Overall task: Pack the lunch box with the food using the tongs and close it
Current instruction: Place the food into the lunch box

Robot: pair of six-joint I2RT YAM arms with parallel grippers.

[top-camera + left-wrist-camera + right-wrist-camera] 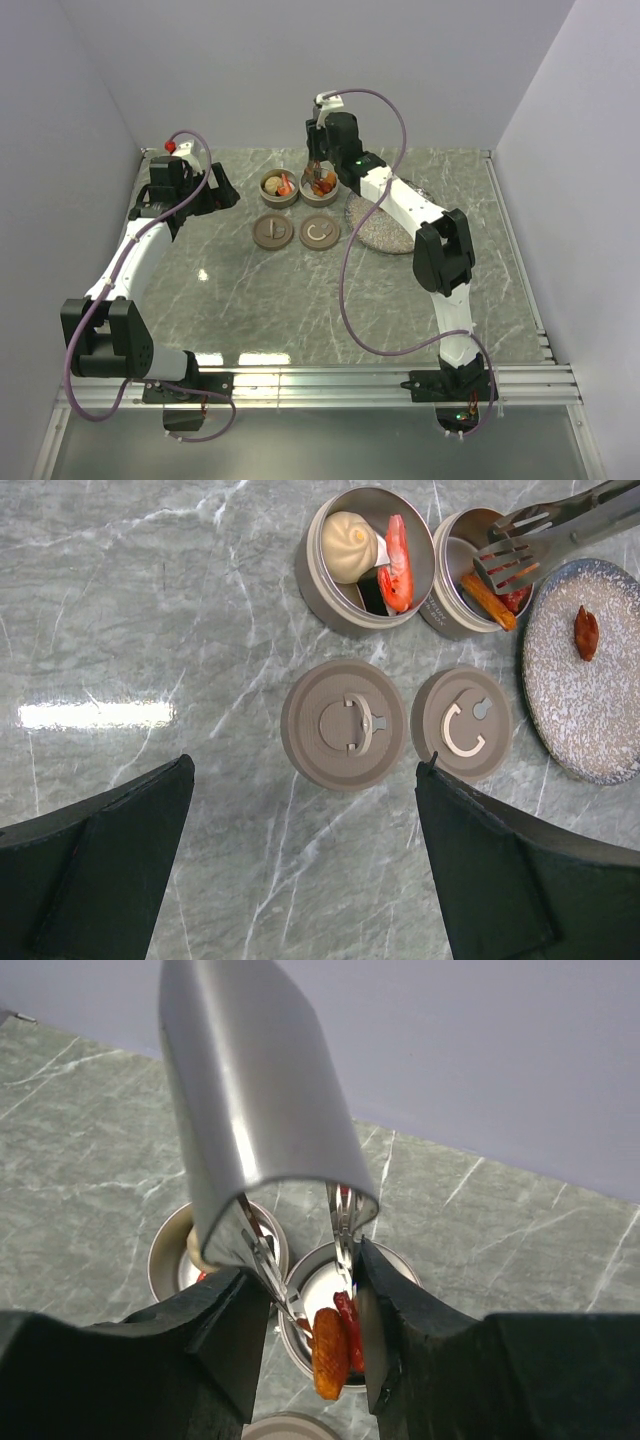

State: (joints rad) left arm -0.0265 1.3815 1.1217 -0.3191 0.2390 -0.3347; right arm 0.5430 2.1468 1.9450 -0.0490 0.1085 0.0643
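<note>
We find the right fingers (215, 1350) clamped on the smooth grey metal tongs (260, 1090), their slotted tips over the right tin (445, 605), which holds glossy orange pieces (490, 600). The round left tin (320, 595) holds a pale pleated bun (347, 547) and a red shrimp (397, 550). One dark piece (586, 632) lies on the speckled plate (570, 720). Two lids (345, 725) lie flat on the marbled bench (150, 600). The left fingers (110, 870) stand wide apart.
</note>
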